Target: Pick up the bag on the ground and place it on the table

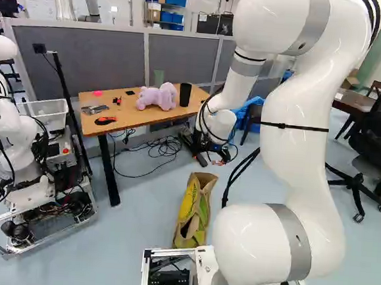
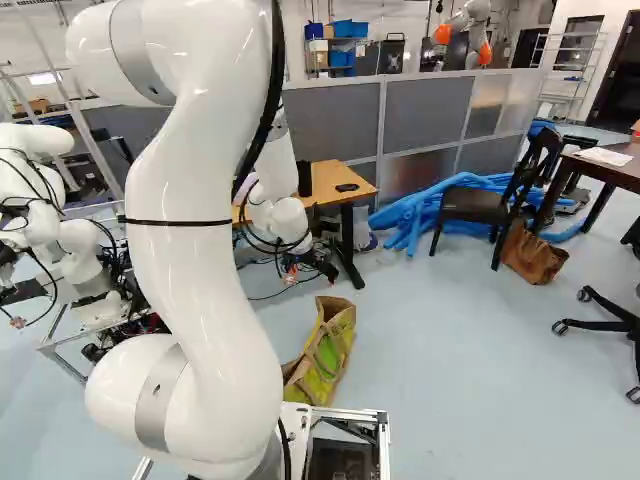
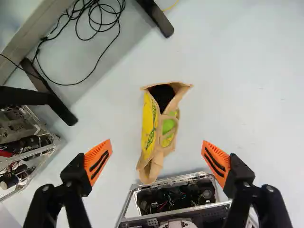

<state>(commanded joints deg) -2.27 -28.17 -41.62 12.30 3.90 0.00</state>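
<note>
Your gripper (image 1: 212,159) hangs in the air and points down at the floor (image 2: 430,350). Its 2 fingers are spread wide, with a big gap between the orange pads (image 3: 98,161). It has hold of nothing.

Your bag (image 1: 194,209) is on the floor, near the front of your base (image 3: 176,179). It is tan, with yellow and green on its side, and its mouth is open. In the wrist view, you see it down past the fingers, in the gap between them and a bit ahead. The fingers do not touch it.

The wooden table (image 1: 136,120) is past the bag. On it sit a purple stuffed toy (image 1: 158,97), a black cup (image 1: 185,94) and some small things. Black cords (image 1: 164,147) lie in loops on the floor by the table.

At the left of the left base view, you can see another robot (image 1: 22,139). At the right of the right base view, there is a dark table (image 2: 605,168), and a dark chair (image 2: 480,205) is near it.
</note>
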